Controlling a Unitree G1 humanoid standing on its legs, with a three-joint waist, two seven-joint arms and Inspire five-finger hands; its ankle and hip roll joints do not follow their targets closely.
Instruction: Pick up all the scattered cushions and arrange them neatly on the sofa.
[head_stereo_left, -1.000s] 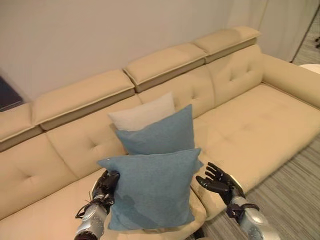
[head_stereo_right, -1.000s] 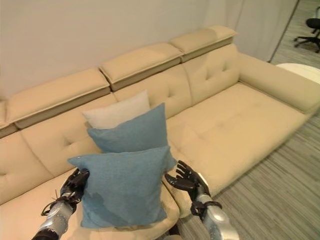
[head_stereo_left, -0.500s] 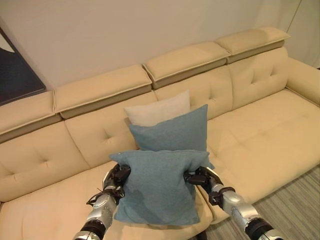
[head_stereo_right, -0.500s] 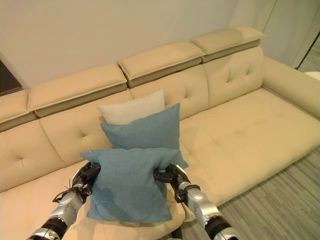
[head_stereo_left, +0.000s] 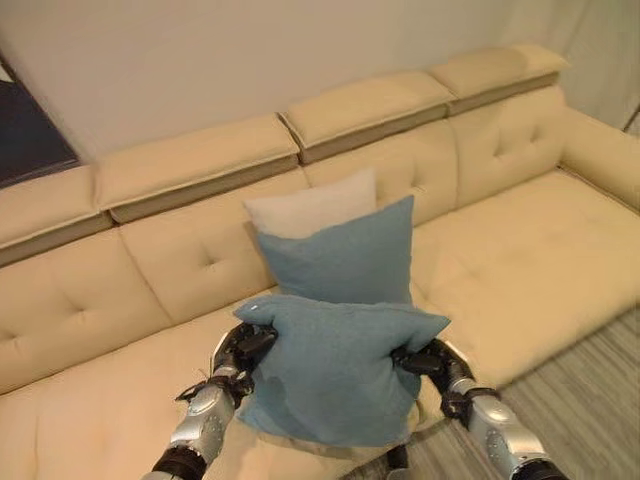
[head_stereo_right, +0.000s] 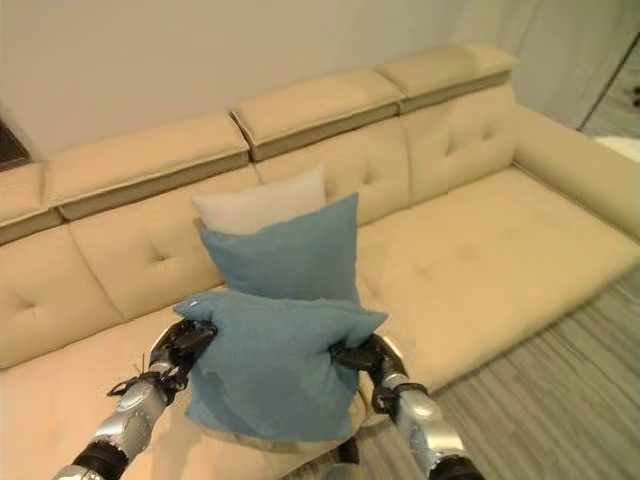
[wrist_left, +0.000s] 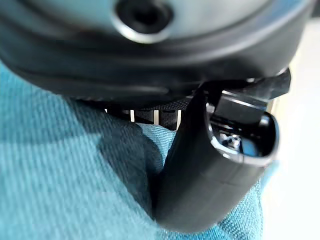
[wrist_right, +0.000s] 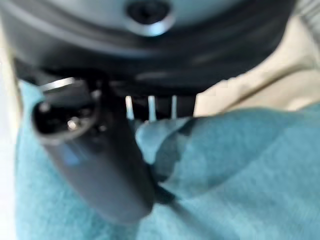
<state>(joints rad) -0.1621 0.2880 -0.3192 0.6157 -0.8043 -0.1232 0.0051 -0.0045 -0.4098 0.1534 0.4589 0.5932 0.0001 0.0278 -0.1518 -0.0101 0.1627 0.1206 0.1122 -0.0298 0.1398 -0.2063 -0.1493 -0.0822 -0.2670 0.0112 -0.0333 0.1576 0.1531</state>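
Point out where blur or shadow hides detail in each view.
Left wrist view: the left hand is blurred, shading the blue cushion. Right wrist view: the right hand is soft, dark crease beside it. Eye views: mild softness on the sofa.

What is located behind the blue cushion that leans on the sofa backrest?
Behind the leaning blue cushion stands a cream cushion, against the sofa backrest. Only its top strip shows; its lower part is covered, as is anything lower behind it.

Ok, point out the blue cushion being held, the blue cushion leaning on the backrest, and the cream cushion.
held blue cushion (head_stereo_left: 335, 375), left eye view, middle of its face
leaning blue cushion (head_stereo_left: 345, 260), left eye view, centre of its front
cream cushion (head_stereo_left: 305, 208), left eye view, exposed upper part
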